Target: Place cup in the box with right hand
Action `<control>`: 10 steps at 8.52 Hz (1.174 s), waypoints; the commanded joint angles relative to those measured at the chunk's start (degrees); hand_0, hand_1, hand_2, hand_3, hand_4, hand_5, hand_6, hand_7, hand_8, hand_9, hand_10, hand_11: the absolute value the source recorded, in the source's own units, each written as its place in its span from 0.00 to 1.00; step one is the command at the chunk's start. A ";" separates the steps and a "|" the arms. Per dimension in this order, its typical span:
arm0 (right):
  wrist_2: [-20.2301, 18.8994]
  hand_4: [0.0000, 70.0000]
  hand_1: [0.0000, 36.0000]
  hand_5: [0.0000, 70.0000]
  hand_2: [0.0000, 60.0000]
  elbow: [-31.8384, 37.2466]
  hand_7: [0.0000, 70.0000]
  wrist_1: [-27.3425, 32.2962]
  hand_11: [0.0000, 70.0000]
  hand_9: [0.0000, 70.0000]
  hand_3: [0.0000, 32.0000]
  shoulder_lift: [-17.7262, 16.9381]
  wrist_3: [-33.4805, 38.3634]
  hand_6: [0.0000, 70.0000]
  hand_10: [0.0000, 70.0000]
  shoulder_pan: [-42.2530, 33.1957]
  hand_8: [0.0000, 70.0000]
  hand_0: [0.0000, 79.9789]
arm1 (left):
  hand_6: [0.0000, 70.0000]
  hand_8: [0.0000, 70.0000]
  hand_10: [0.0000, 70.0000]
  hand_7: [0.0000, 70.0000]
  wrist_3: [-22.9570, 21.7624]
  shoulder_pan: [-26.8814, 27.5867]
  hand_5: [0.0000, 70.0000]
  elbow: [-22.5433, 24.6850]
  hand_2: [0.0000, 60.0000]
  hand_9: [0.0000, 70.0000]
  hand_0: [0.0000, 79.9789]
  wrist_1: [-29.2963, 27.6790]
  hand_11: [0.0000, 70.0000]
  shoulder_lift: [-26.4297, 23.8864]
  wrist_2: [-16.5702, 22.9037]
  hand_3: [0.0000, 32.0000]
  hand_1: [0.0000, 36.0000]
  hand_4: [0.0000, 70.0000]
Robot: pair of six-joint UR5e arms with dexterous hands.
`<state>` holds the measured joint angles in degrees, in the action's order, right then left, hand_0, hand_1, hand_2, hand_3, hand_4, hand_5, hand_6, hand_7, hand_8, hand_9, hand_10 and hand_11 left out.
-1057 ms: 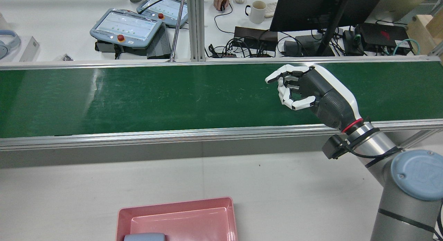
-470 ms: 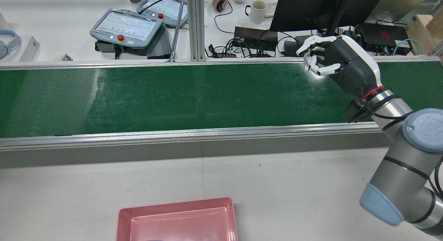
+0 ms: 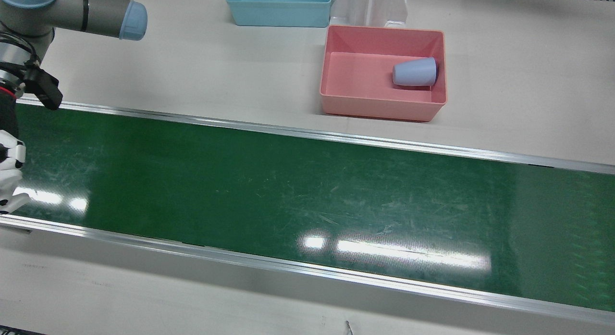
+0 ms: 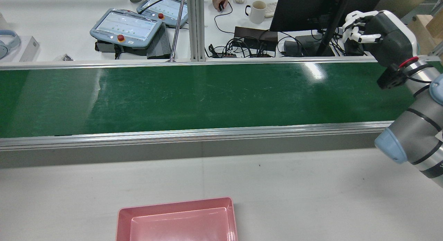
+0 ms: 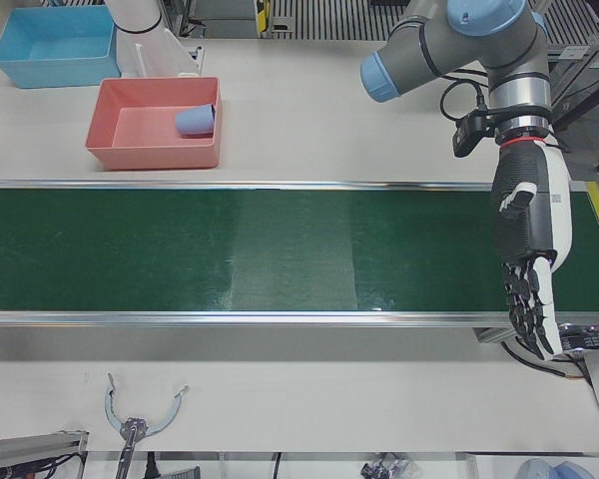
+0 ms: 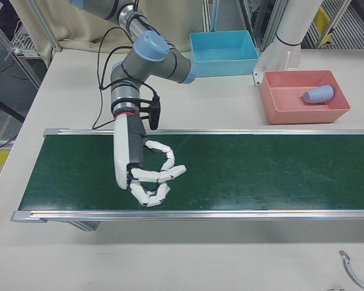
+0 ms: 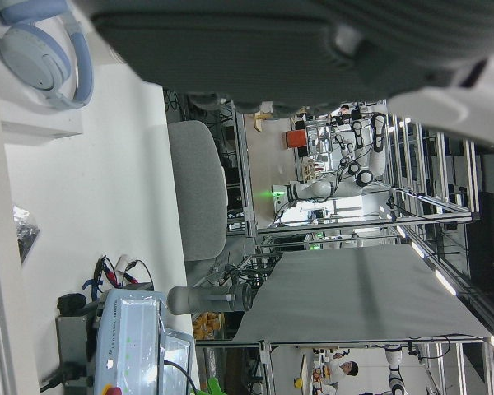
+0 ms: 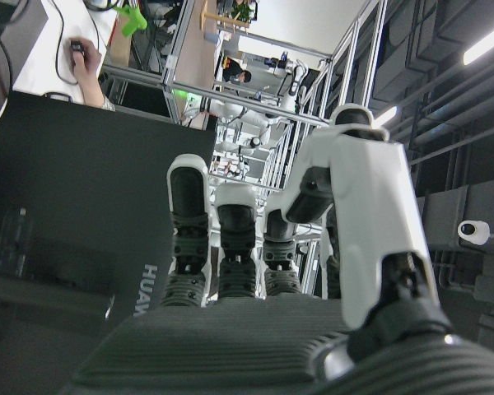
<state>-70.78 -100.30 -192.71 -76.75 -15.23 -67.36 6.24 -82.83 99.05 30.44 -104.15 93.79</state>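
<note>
1. White hard-shelled fingers on a dark grey, ribbed palm make up the right hand (image 6: 139, 163); it hangs above the left end of the belt, loosely curled around nothing, with a clear gap in its hollow.
2. Beneath it runs the long dark green conveyor belt (image 3: 307, 191), glossy, finely scuffed and edged with bright aluminium rails (image 3: 336, 139); nothing lies on it.
3. Behind the belt is the matt pale grey worktop (image 3: 192, 75), which carries a light blue rectangular plastic bin (image 3: 278, 18) that looks empty.
4. Just beside that bin stands the salmon-pink rectangular plastic box (image 3: 382, 110), smooth, with sloped walls; the pale blue tapered plastic cup (image 3: 415, 71) lies on its side inside, at the right-hand end of the floor, close to that wall.
5. Farthest right in the left-front view, the left hand (image 5: 527, 259) points down over the belt's near rail, fingers straight, slightly splayed and empty.
6. By my reading the placing is done and only the right hand's retreat is left; doing it well means holding the hand high above the rail, fingers loose, and steering away from the box; the cup is round and light, so a knock to the thin-walled box could set it rolling.
</note>
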 commanded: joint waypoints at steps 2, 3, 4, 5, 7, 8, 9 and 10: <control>-1.54 0.92 1.00 0.27 1.00 5.71 1.00 0.58 0.60 0.88 0.00 -2.88 0.29 0.43 0.39 -8.91 0.69 0.89 | 0.00 0.00 0.00 0.00 0.00 -0.05 0.00 -0.09 0.00 0.00 0.00 -0.12 0.00 0.00 0.08 0.00 0.00 0.00; -2.51 0.95 1.00 0.27 1.00 8.08 1.00 1.02 0.63 0.88 0.00 -2.88 0.38 0.43 0.42 -10.66 0.69 0.90 | 0.00 0.00 0.00 0.00 0.00 -0.05 0.00 -0.09 0.00 0.00 0.00 -0.12 0.00 0.00 -0.01 0.00 0.00 0.00; -2.61 0.89 1.00 0.28 1.00 8.71 1.00 1.28 0.67 0.89 0.00 -2.79 0.29 0.43 0.45 -11.29 0.70 0.95 | 0.00 0.00 0.00 0.00 0.00 -0.05 0.00 -0.09 0.00 0.00 0.00 -0.04 0.00 0.00 -0.01 0.00 0.00 0.00; -2.87 0.87 1.00 0.28 1.00 10.37 1.00 1.28 0.69 0.90 0.00 -2.88 0.29 0.43 0.46 -12.86 0.71 1.00 | 0.00 0.00 0.00 0.00 0.00 0.04 0.00 0.00 0.00 0.00 0.00 -0.03 0.00 0.00 -0.01 0.00 0.00 0.00; -3.93 0.82 1.00 0.29 1.00 12.32 1.00 1.55 0.70 0.93 0.00 -2.62 0.21 0.43 0.47 -14.98 0.73 1.00 | 0.00 0.00 0.00 0.00 0.00 0.04 0.00 -0.09 0.00 0.00 0.00 -0.04 0.00 0.00 -0.01 0.00 0.00 0.00; -3.93 0.89 1.00 0.29 1.00 12.23 1.00 1.63 0.71 0.94 0.00 -2.44 0.38 0.45 0.48 -15.25 0.74 1.00 | 0.00 0.00 0.00 0.00 0.00 0.04 0.00 -0.09 0.00 0.00 0.00 -0.03 0.00 0.00 -0.01 0.00 0.00 0.00; -3.93 0.92 1.00 0.29 1.00 12.06 1.00 1.64 0.73 0.96 0.00 -2.35 0.38 0.46 0.49 -15.17 0.74 1.00 | 0.00 0.00 0.00 0.00 0.00 0.04 0.00 -0.09 0.00 0.00 0.00 -0.03 0.00 0.00 -0.01 0.00 0.00 0.00; -3.93 0.89 1.00 0.29 1.00 11.45 1.00 1.64 0.76 0.96 0.00 -2.27 0.38 0.45 0.51 -15.16 0.74 1.00 | 0.00 0.00 0.00 0.00 0.00 0.04 0.00 -0.09 0.00 0.00 0.00 -0.03 0.00 0.00 0.08 0.00 0.00 0.00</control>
